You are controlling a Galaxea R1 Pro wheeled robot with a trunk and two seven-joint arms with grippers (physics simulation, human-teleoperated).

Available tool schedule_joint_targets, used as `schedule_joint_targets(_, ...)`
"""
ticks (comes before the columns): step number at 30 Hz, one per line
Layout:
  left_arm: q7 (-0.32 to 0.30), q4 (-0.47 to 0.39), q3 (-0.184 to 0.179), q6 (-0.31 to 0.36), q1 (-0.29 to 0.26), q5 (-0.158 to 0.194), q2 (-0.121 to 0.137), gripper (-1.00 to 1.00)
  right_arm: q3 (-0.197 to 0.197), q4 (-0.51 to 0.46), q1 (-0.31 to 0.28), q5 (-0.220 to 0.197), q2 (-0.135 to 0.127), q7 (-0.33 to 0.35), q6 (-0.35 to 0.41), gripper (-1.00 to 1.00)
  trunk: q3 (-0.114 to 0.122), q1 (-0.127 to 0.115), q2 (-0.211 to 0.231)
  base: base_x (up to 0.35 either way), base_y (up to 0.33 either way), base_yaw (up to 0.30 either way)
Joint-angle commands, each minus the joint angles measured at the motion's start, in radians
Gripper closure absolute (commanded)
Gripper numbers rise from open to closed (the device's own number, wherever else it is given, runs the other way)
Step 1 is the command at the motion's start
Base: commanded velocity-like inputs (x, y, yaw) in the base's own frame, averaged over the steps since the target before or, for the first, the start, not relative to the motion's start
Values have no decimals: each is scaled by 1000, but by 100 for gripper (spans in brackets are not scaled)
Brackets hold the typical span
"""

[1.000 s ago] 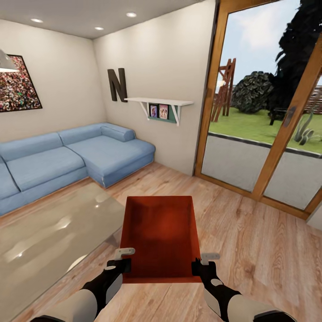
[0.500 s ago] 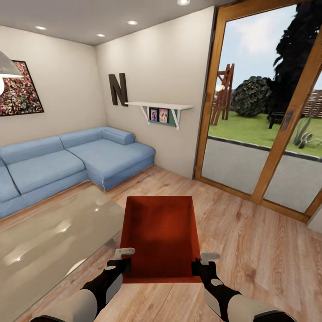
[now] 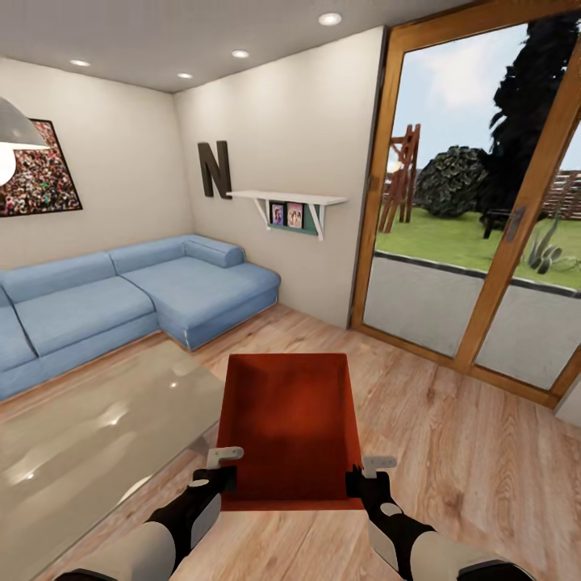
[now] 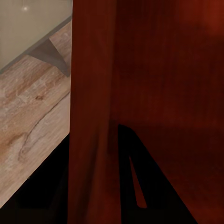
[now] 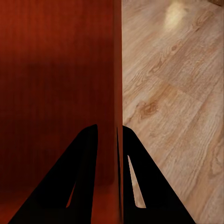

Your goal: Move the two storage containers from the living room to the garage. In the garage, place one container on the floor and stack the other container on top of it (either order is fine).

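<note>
One red-orange storage container (image 3: 289, 424) hangs in front of me over the living room's wood-plank flooring, held open side up by its two long walls. My left gripper (image 3: 223, 474) is shut on its left wall near the close corner. My right gripper (image 3: 368, 478) is shut on the right wall. In the left wrist view the ribbed wall (image 4: 91, 93) runs between the dark fingers (image 4: 154, 186) of the left gripper (image 4: 93, 186). In the right wrist view the thin wall (image 5: 117, 70) sits pinched in the right gripper (image 5: 109, 186).
A glass-topped coffee table (image 3: 73, 436) lies close at the left, its corner beside the container. A blue sectional sofa (image 3: 121, 294) stands along the far left wall. Wood-framed glass doors (image 3: 484, 234) are on the right, with open wood floor (image 3: 468, 452) before them.
The whole picture has shifted: the room sits lower and more ceiling shows, so the camera has moved. The container and both grippers keep their places in the view.
</note>
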Motion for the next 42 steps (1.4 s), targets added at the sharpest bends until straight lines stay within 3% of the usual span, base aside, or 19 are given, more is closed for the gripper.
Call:
schedule_joint_targets(1,15,-4,70,-40,-2,-13,10,100,-14,20,0,-17,0,0,-6,100,0,0,-1,0,0,0)
schedule_joint_targets(42,14,-6,70,-40,-2,-13,10,100,-14,20,0,-16,0,0,-6,100,67,0,-1,0,0,0)
